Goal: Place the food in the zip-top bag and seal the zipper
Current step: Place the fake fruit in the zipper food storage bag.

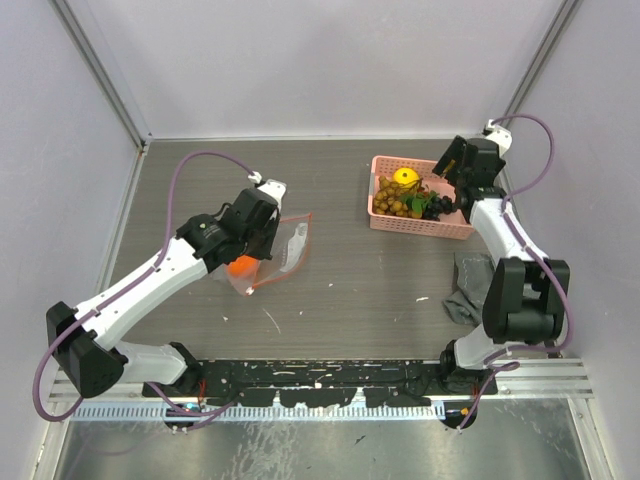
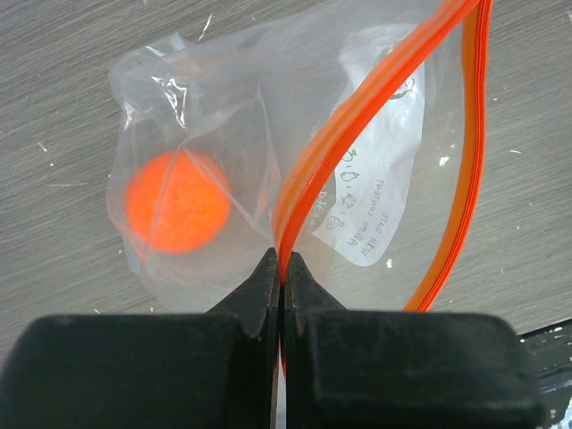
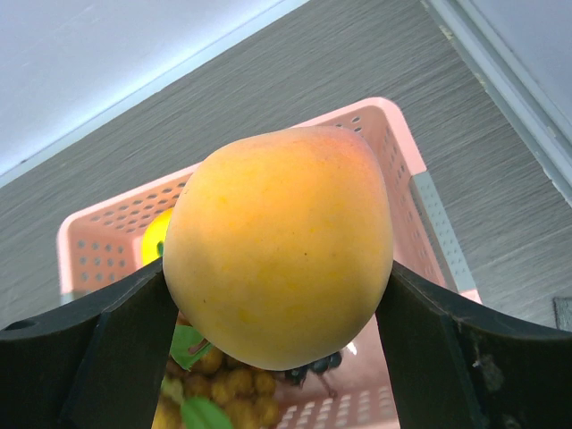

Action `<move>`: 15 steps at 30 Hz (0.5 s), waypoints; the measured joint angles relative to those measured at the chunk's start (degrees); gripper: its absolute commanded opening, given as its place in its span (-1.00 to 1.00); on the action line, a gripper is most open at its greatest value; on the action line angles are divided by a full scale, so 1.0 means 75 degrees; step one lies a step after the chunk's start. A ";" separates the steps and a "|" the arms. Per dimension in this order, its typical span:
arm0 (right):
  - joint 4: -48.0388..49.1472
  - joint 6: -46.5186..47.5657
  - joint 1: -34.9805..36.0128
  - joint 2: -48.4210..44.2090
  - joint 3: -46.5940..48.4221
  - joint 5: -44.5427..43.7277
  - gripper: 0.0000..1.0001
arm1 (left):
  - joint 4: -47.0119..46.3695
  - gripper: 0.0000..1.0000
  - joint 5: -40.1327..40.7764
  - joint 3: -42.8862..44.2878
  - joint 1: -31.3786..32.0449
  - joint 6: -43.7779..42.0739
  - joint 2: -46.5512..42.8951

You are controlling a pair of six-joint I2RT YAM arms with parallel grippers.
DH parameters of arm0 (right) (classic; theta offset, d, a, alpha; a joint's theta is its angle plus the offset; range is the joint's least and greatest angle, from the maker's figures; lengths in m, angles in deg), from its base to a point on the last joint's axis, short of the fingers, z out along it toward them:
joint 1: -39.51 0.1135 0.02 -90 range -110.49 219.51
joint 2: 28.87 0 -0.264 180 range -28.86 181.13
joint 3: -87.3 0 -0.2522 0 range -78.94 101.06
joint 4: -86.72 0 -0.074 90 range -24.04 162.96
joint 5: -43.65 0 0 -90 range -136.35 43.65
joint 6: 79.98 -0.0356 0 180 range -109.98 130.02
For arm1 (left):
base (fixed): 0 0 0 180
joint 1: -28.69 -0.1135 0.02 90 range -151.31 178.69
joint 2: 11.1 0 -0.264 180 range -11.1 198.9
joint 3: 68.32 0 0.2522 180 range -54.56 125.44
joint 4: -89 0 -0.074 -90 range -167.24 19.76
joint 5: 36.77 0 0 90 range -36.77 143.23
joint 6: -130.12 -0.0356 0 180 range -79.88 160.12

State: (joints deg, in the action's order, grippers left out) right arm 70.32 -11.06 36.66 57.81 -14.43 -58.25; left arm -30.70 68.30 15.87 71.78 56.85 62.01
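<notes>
Clear zip-top bag [image 1: 288, 246] hanging over the grey table [image 1: 350, 290], left of centre, mouth gaping. Inside, at the closed end, one orange round fruit [image 2: 176, 201], blurred through crinkled film. Red-orange zipper [image 2: 375, 98] parted into two strips, the nearer one pinched between the pressed-together fingers of the left gripper [image 2: 282, 264], its lower stretch hidden behind them. Printed label on the film too small to read. Off to the right, second orange round fruit [image 3: 279, 246] clamped between the wide-set fingers of the right gripper [image 3: 277, 304], just above the pink basket [image 3: 398, 143]. Behind it, mostly covered: yellow round fruit [image 3: 154, 237], brown balls [image 3: 223, 380], green leaves, something dark and unclear. Grey cloth [image 1: 468, 290] near the basket, partly hidden by the right arm.
</notes>
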 measured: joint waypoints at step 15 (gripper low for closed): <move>-0.0915 0.0125 0.1775 -0.2600 -0.1198 0.1256 -0.11 | -0.0481 -1.00 -0.0656 -0.0367 0.0000 -0.0632 -0.0408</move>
State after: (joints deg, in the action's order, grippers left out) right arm 63.46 -10.12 49.97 38.31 -23.41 -48.83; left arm -34.31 63.38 13.12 71.78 52.11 58.95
